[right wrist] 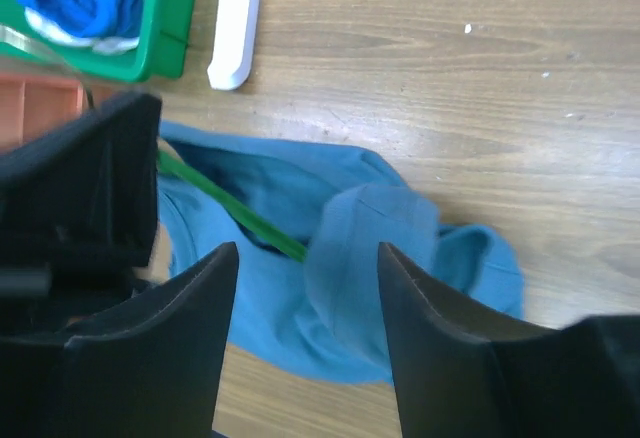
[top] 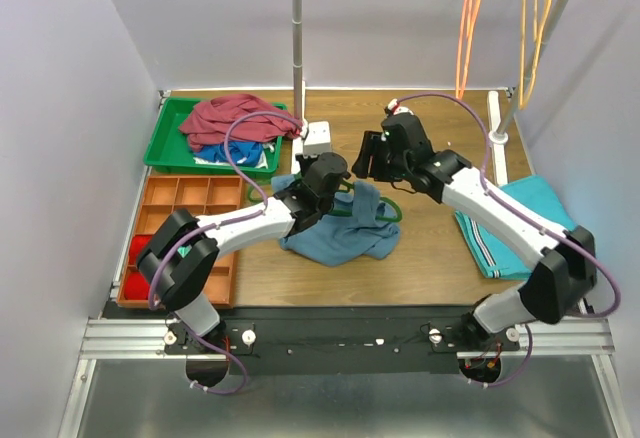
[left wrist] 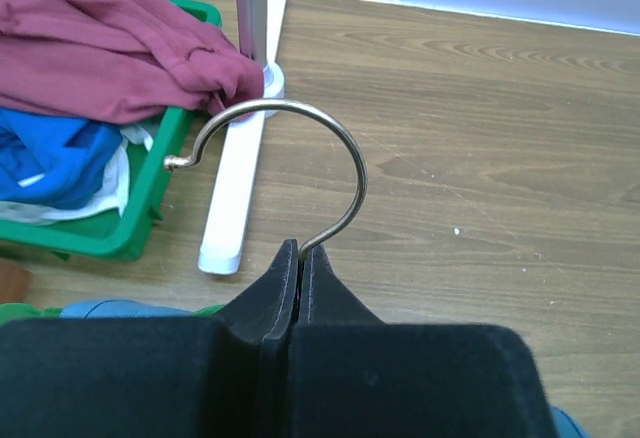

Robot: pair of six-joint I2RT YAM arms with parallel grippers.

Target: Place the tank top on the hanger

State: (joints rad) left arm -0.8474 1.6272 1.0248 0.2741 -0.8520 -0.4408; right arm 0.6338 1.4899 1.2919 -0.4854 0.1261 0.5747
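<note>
A wooden table (top: 440,258) sits between pale walls. The left gripper (left wrist: 301,256) is clamped tight on the hook of the hanger (right wrist: 235,207). The right gripper (right wrist: 305,250) hangs open over the tank top (right wrist: 440,258), empty.

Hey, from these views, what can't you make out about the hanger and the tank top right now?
Left wrist view: the left fingers hide the hanger except its metal hook and bits of its green shoulder.
Top view: the left arm covers the upper edge of the tank top, so its straps cannot be traced.
Right wrist view: folds of fabric bury all but one green bar of the hanger; whether a strap is threaded over it cannot be told.
</note>
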